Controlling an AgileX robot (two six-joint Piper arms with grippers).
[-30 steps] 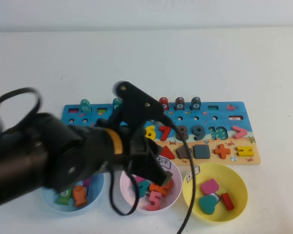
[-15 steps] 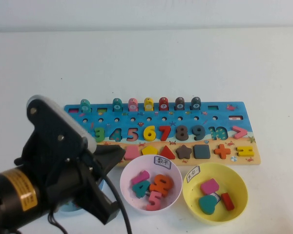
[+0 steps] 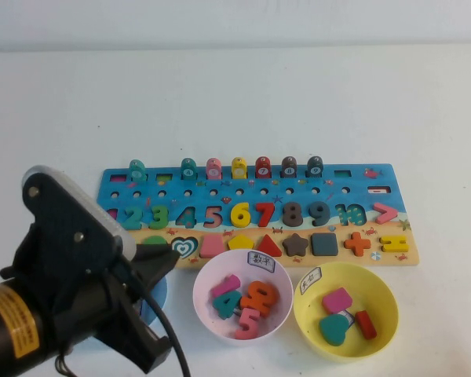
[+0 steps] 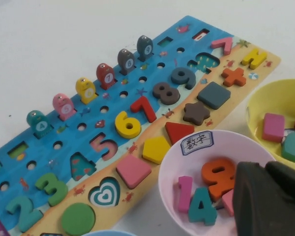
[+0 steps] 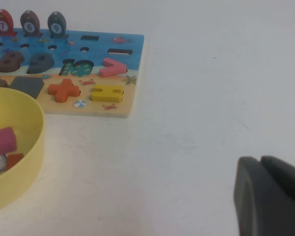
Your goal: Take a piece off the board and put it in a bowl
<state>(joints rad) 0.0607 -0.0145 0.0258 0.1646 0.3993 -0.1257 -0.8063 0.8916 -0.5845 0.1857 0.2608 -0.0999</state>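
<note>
The teal-green "4" piece (image 3: 227, 303) lies flat in the pale pink bowl (image 3: 208, 276) beside a pink "1", an orange "10" and a pink "5". It also shows in the left wrist view (image 4: 202, 207), with the bowl's rim (image 4: 170, 160) around it. The blue board (image 3: 334, 188) lies behind the bowls, and its "4" slot (image 4: 81, 165) is empty. My left gripper (image 3: 166, 258) is shut and empty, just left of the pink bowl; in its wrist view the left gripper (image 4: 266, 169) hangs over the bowl's near side. My right gripper (image 5: 260, 164) is shut and empty over bare table, right of the board.
A yellow bowl (image 3: 381, 290) with a pink block, a teal heart and a red piece stands right of the pink bowl. A light blue bowl (image 3: 158, 294) is mostly hidden under my left arm. The board's end (image 5: 132, 73) shows in the right wrist view.
My left arm has drawn back from over the pink bowl to the near left, uncovering the board's left end. The "4" stays in the bowl.
</note>
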